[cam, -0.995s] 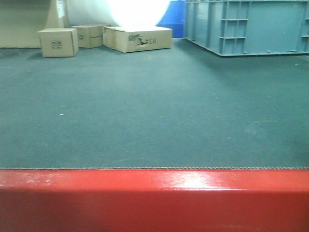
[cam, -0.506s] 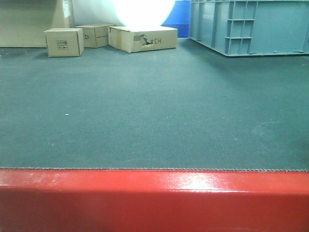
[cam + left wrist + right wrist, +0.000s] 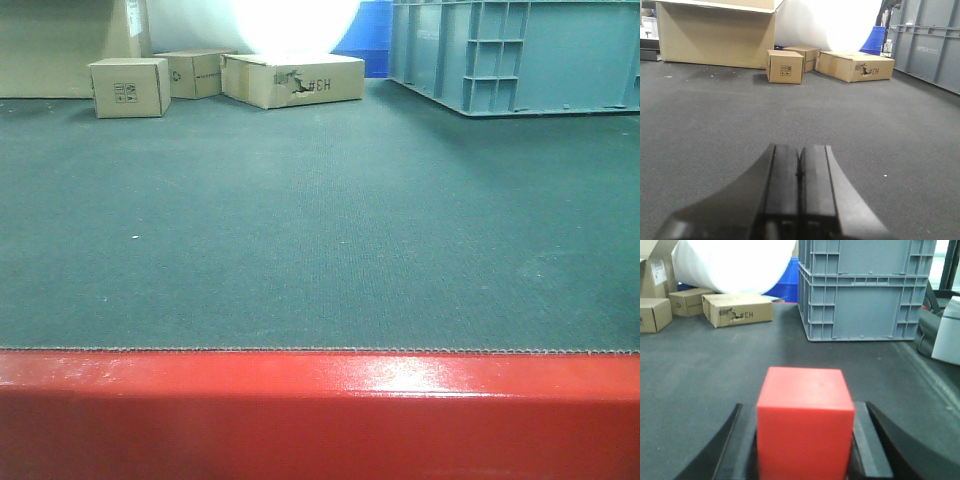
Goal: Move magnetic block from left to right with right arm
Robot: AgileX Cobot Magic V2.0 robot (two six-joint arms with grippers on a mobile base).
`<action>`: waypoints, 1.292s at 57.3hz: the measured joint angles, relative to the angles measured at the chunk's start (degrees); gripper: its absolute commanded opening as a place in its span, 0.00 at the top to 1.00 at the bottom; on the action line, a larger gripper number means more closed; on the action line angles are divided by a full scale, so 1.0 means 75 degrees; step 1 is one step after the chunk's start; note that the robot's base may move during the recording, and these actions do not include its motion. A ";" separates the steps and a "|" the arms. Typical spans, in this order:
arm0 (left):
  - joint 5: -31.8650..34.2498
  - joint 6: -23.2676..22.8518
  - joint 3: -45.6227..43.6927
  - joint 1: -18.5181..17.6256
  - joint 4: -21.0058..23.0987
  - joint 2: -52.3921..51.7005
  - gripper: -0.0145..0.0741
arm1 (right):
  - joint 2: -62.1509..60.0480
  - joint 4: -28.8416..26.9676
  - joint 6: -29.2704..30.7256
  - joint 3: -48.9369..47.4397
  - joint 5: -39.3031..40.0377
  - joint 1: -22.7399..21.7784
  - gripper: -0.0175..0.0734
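Both grippers were closed: right gripper (image 3: pixel 805 450) clamped magnetic block (image 3: pixel 805 420), left gripper (image 3: pixel 799 190) empty; grip depth appeared shallow, so block could slip in transit

Ahead of you lies a dark green cloth-covered table top, with a glossy red bar (image 3: pixel 320 410) running across the bottom of the front view. At the far left you have 3 tan cardboard boxes: a small cube-shaped box (image 3: pixel 129 87) in front, a second small box (image 3: pixel 197 72) just behind it, and a flat wider box (image 3: pixel 292 79) printed with dark lettering to their right. A bright white roll (image 3: pixel 732 262) sits behind them, with a blue bin (image 3: pixel 363 40) beside it. At the far right stands a big grey-blue plastic crate (image 3: pixel 515 52). A large cardboard box (image 3: pixel 715 32) shows in your left wrist view.
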State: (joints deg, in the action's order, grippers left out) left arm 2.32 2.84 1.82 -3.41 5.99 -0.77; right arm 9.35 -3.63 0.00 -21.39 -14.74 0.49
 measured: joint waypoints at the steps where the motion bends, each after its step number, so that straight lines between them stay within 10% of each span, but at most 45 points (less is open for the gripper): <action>1: 0.0000 0.0000 0.0000 0.0000 0.0000 0.0000 0.98 | 0.0000 0.0000 0.0040 0.0000 0.0036 0.0000 0.46; 38: 0.0000 0.0000 0.0000 0.0000 0.0000 0.0000 0.98 | 0.3702 0.0000 -0.0515 -0.1353 -0.0440 0.0169 0.46; 74: 0.0000 0.0000 0.0000 0.0000 0.0000 0.0000 0.98 | 1.0437 0.0110 -0.2244 -0.5608 -0.1622 0.3642 0.45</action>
State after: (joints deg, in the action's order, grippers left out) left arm 2.32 2.84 1.82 -3.41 5.99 -0.77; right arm 87.63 -2.81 -16.83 -63.45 -26.90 27.81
